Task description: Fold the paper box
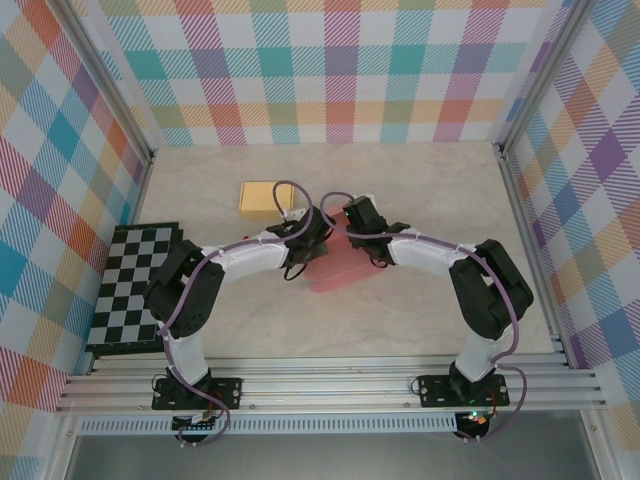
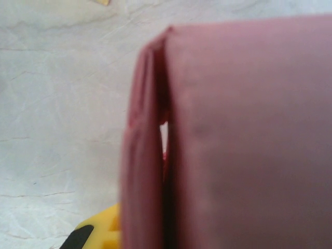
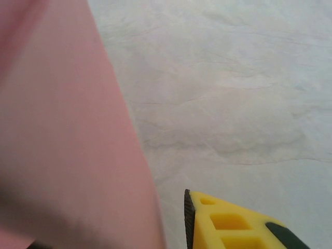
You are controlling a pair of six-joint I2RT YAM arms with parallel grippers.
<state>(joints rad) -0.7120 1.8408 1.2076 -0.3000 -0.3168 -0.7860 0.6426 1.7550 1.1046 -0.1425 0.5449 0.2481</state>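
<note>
Paper box (image 1: 338, 272) is flanked on both sides.
Whether left gripper (image 1: 316, 243) is clamped cannot be told; right gripper (image 1: 351, 238) is part open.

Paper box (image 1: 338, 270): thin paper, matt, smooth, soft creases at the folds. Surface (image 1: 430, 190): stone-look sheet, matt, faint veins and wrinkles. Right tool finger (image 3: 228, 223): moulded plastic, smooth, slight sheen, ribbed dark pad on its edge. Left tool finger (image 2: 101, 233): same plastic, blurred. Checkered mat (image 1: 135, 285) at left edge: slightly glossy. Rails (image 1: 330, 385) along near edge: bare brushed metal. Arm shells (image 1: 250, 258): matt plastic. Side walls (image 1: 60, 150): printed plaid, cloth-like, matt.
</note>
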